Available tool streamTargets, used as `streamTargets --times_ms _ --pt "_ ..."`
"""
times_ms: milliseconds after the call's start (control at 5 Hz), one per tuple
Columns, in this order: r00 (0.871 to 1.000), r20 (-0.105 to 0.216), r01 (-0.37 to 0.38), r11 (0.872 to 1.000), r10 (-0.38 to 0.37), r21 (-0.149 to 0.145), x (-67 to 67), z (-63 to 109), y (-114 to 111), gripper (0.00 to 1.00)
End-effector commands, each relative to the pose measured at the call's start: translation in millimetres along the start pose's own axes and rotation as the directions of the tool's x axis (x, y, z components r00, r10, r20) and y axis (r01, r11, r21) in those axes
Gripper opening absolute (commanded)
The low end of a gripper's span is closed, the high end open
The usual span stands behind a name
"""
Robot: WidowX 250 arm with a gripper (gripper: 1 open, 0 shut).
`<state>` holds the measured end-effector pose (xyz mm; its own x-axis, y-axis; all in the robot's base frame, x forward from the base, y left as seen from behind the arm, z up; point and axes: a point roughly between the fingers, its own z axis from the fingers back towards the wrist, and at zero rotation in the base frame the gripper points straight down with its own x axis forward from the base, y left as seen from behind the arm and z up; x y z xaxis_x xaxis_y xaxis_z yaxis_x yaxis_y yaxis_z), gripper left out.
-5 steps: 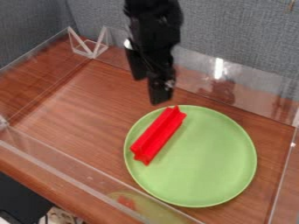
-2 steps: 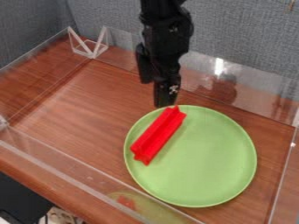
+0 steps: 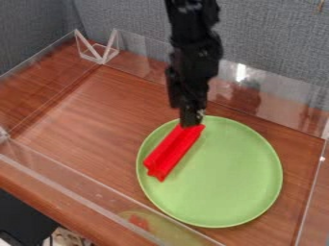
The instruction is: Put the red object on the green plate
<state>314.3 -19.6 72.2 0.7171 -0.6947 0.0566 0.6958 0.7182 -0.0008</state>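
Note:
The red object [image 3: 171, 152], a ridged elongated block, lies diagonally on the left half of the green plate [image 3: 240, 181]. The plate sits on the wooden table at the front right. My black gripper [image 3: 190, 119] points straight down, and its tips are at the block's far, upper end, just over the plate's back rim. The dark fingers merge into one shape here, so the gap between them and any contact with the block are unclear.
Clear acrylic walls [image 3: 77, 197] ring the wooden tabletop [image 3: 90, 106]. A small clear triangular stand [image 3: 98, 45] sits at the back left corner. A grey backdrop closes the rear.
The gripper has moved right and dropped from above the table behind the plate down to the red block's far end. The block and plate have stayed put.

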Motion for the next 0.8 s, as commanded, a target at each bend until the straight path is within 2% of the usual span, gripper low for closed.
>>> streamTargets --times_ms 0,200,400,600 --pt "1.000 0.001 -0.016 0.997 0.016 0.078 0.3 30.6 14.9 1.00" --pt "0.996 -0.021 -0.081 0.993 0.083 0.083 -10.7 32.5 19.8 1.00" --pt "0.992 -0.027 -0.122 0.989 0.125 0.088 -10.9 27.2 23.7 1.00" --pt "0.991 -0.031 -0.127 0.989 0.129 0.076 -4.5 23.8 16.5 1.00"
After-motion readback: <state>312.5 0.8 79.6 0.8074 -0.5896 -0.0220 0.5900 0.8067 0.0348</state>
